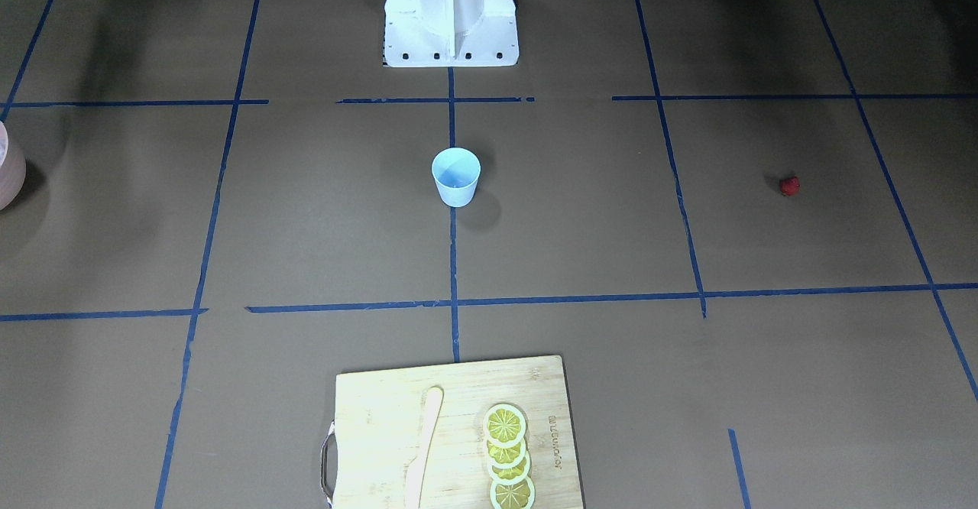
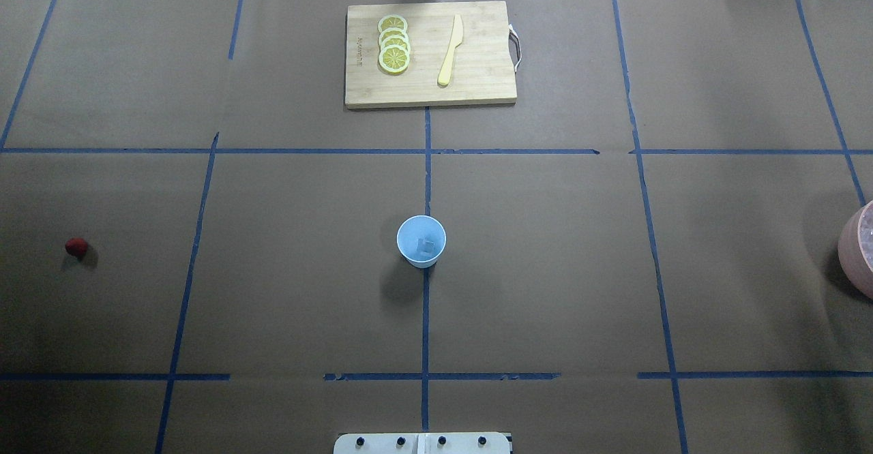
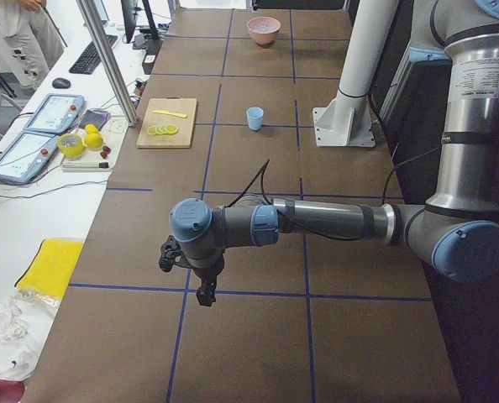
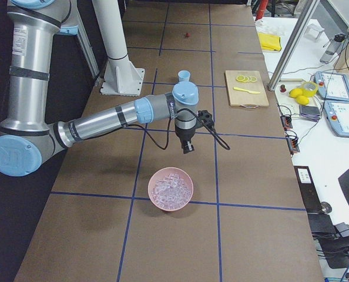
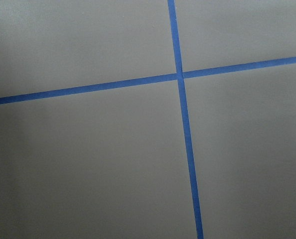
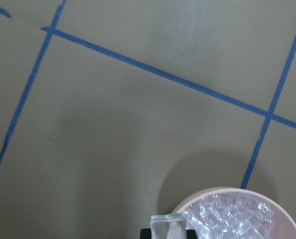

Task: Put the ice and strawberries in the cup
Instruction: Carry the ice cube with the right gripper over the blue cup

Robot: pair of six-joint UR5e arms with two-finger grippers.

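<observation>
At the middle of the surface stands the cup (image 2: 421,241), upright and open-mouthed, with what looks like one ice cube (image 2: 426,245) lying on its bottom. Well off to the cup's right hangs the right pincer (image 4: 187,149), clear of the surface. It sits between the cup and the pink bowl (image 4: 170,207), and much nearer the bowl. Its wrist view shows a clear held cube (image 6: 168,228) nipped between the tips at the picture's lower edge, so I judge the pincer closed on it. The heap of ice (image 4: 170,187) lies in the bowl just behind.

The step in hand looks like carrying this cube across to the cup. The cube is slick and small, so the grip should be kept steady and the travel level. The pincer should arrive centred over the cup's mouth and come low before the jaws part, so the cube drops inside rather than glancing off the rim. The cup looks light, and a brush from a fingertip could tip it.

Far to the cup's left lies the strawberry (image 2: 76,247), untouched on the surface. The left pincer (image 3: 204,295) hovers on that same side, and I cannot tell whether it is open or closed. Beyond the cup, away from the robot, a cutting board (image 2: 477,86) carries lemon slices (image 2: 394,43) and a knife (image 2: 450,50).
</observation>
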